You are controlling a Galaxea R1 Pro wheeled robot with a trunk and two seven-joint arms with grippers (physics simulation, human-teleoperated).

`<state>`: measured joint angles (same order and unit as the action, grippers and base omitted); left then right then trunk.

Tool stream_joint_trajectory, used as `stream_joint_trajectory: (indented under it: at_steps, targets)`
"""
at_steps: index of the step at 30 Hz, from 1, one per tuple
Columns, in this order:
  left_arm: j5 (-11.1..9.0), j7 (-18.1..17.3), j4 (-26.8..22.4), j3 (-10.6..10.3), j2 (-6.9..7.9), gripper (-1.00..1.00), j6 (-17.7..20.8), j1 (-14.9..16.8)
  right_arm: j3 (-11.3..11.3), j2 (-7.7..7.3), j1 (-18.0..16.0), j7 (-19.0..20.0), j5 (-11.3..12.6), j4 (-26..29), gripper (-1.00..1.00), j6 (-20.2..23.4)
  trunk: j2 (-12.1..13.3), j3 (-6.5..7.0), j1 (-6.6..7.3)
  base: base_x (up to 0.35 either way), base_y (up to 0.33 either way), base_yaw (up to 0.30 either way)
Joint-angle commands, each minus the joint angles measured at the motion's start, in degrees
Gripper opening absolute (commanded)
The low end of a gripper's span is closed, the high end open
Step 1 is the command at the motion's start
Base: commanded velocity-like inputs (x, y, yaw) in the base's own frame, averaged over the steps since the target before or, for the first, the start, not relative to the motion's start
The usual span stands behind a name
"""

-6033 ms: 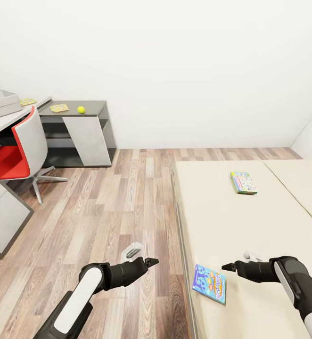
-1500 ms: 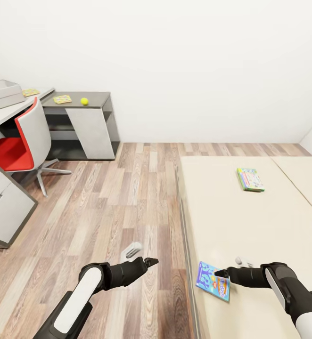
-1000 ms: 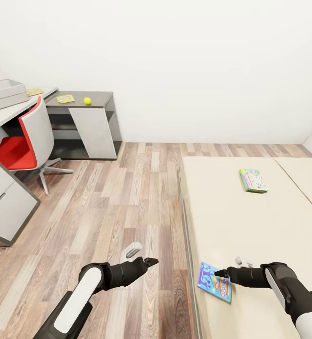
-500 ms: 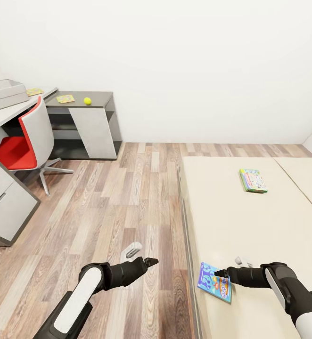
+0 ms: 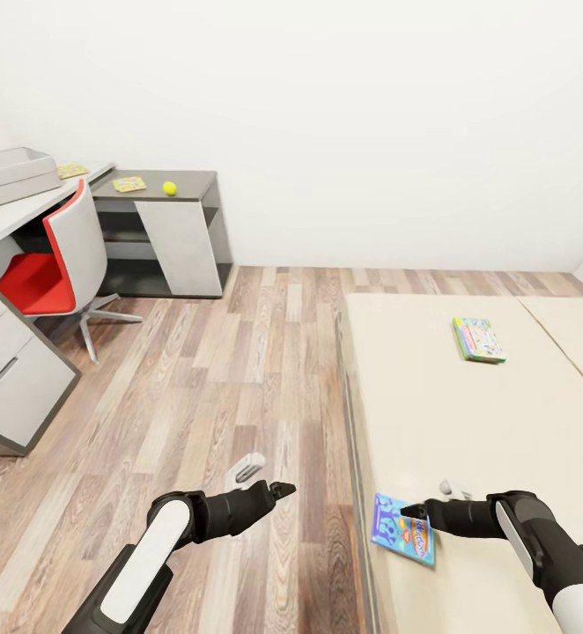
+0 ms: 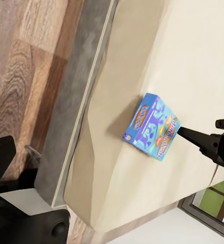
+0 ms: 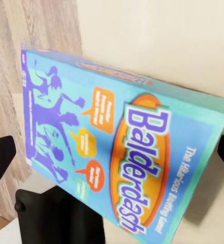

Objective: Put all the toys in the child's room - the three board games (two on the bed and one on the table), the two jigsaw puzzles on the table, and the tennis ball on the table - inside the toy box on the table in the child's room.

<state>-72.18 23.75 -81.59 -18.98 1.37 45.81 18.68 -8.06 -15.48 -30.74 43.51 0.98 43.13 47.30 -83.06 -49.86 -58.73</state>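
Note:
The blue "Balderdash" board game [image 5: 403, 540] lies flat on the bed [image 5: 468, 414] close to its near left edge. My right gripper [image 5: 408, 510] hovers open just over the box's far edge; in the right wrist view the box [image 7: 122, 147] lies between the spread fingers. A green-edged board game [image 5: 479, 340] lies farther up the bed. My left gripper [image 5: 283, 487] is open over the floor, holding nothing. On the table [image 5: 195, 180] sit the tennis ball [image 5: 169, 187] and one jigsaw puzzle [image 5: 129, 184], with another jigsaw puzzle [image 5: 72, 171] beside the grey toy box [image 5: 14, 176].
A red and grey swivel chair [image 5: 49, 264] stands at the desk on the left. White drawers [image 5: 10, 387] jut out at the near left. Wood-plank floor [image 5: 239, 370] runs between desk and bed. A white wall closes the back.
Over six seconds my right gripper has come down and left to the blue box. In the last second the view has panned slightly; both arms keep their pose.

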Motion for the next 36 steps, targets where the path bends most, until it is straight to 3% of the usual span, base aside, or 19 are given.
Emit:
stream_joint_trajectory:
  at_steps: [1,36]
  targets:
    - [-0.59,0.58,-0.06,-0.09,0.04,1.00,-0.02,0.05,-0.14,0.01,-0.02,0.13,0.11,0.04,1.00,0.44,-0.02,-0.04,0.00,0.000,0.000,0.083]
    - [-0.59,0.67,-0.06,-0.09,0.04,1.00,-0.02,0.05,-0.20,0.01,0.00,-0.04,0.08,0.02,1.00,0.43,-0.02,-0.04,0.00,0.000,0.000,0.013]
